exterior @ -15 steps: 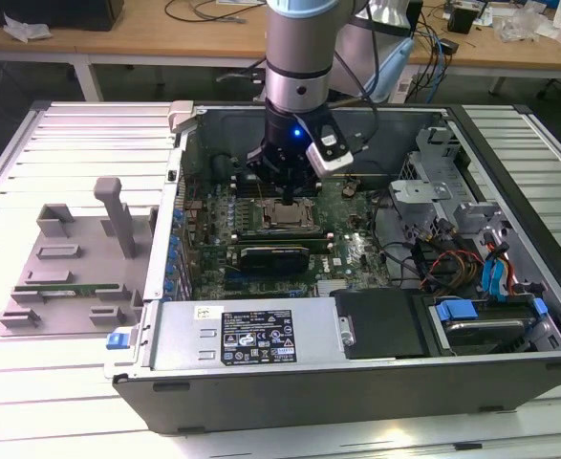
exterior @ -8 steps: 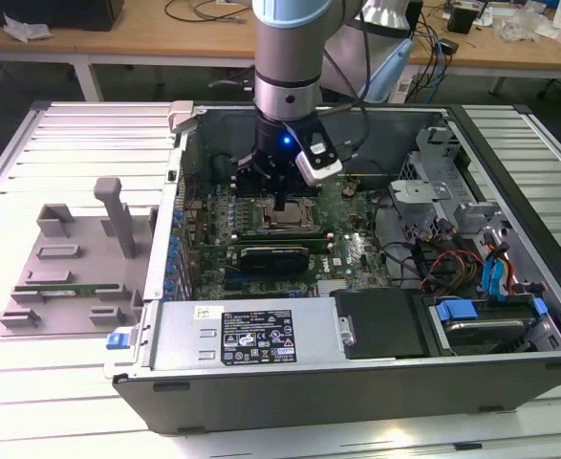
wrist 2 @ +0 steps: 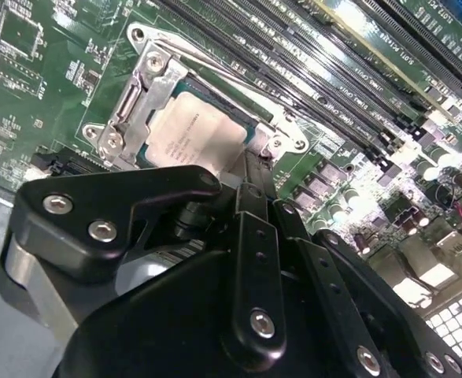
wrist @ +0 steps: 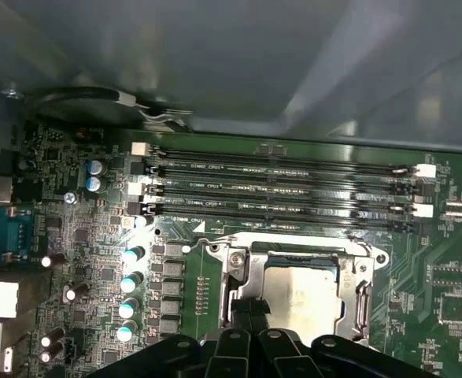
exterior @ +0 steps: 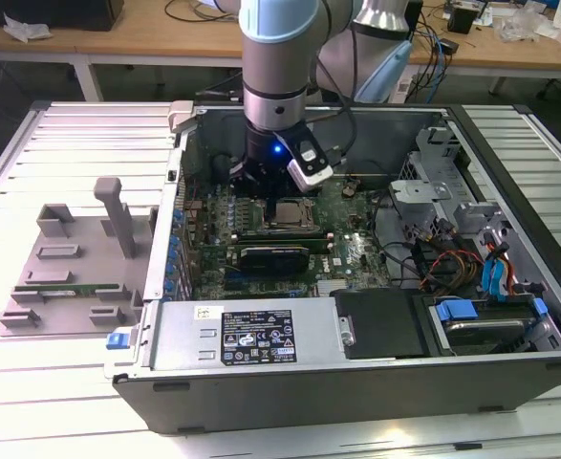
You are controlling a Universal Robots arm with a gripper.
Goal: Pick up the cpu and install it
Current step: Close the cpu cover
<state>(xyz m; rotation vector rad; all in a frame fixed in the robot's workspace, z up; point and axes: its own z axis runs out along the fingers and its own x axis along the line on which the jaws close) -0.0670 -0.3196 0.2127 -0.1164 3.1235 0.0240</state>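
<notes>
The cpu (wrist 2: 195, 134), a flat square chip with a silver-grey top, lies flat inside the metal-framed socket (wrist 2: 148, 87) on the green motherboard. It also shows in the first wrist view, cpu (wrist: 301, 295) within the socket (wrist: 293, 246), and from outside as cpu (exterior: 290, 212). My gripper (wrist 2: 250, 157) hangs straight down over the open computer case (exterior: 180, 191), its black fingertips together at one edge of the chip. The gripper (wrist: 242, 315) looks shut with nothing between its tips. In the exterior view the gripper (exterior: 269, 199) sits just at the socket's left side.
Long black memory slots (wrist: 278, 189) run beside the socket, with a row of capacitors (wrist: 128, 279) nearby. A black card (exterior: 275, 253), power supply (exterior: 251, 335) and loose cables (exterior: 452, 263) crowd the case. A grey fixture tray (exterior: 70, 268) lies on the exterior view's left.
</notes>
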